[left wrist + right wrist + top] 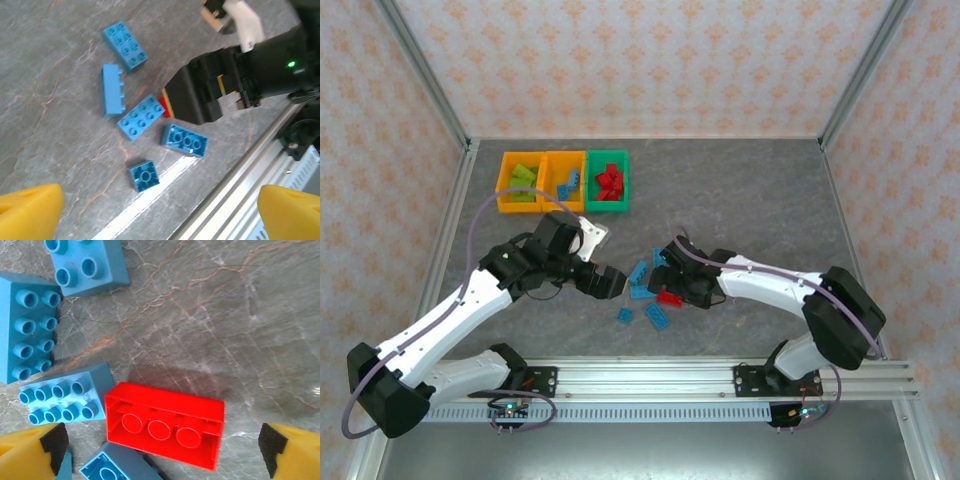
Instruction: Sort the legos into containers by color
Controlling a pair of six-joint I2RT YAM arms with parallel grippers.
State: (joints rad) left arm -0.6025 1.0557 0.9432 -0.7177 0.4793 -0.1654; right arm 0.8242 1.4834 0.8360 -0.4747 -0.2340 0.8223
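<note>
Evidently the right gripper (676, 288), open like the left gripper (613, 284), hangs over the red lego (165, 425), which needs pinching for the far green bin (608, 153).

Left claw (160, 214) and right claw (160, 450) gape wide.

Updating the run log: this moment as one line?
left gripper open, empty | right gripper open over red brick | blue bricks loose
</note>
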